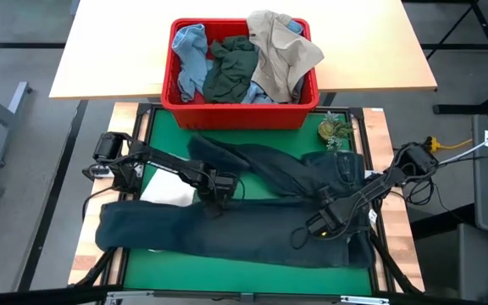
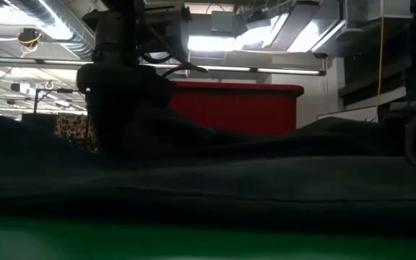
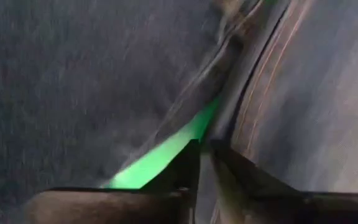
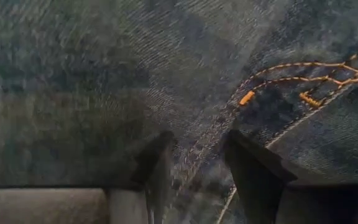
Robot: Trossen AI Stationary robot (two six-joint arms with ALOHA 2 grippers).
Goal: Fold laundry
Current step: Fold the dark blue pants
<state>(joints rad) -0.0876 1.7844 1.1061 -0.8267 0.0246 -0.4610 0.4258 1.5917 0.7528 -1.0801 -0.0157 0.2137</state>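
No writing readable; both grippers on jeans (image 1: 252, 212); orange stitching.

Red bin (image 1: 237, 114) sits at the far edge of the green mat (image 1: 163, 140), against a pale wooden bench (image 1: 117, 51). Small greenish object (image 1: 332, 130) near the mat's far right corner, possibly a toy. White item (image 1: 166, 194) partly covered at left.
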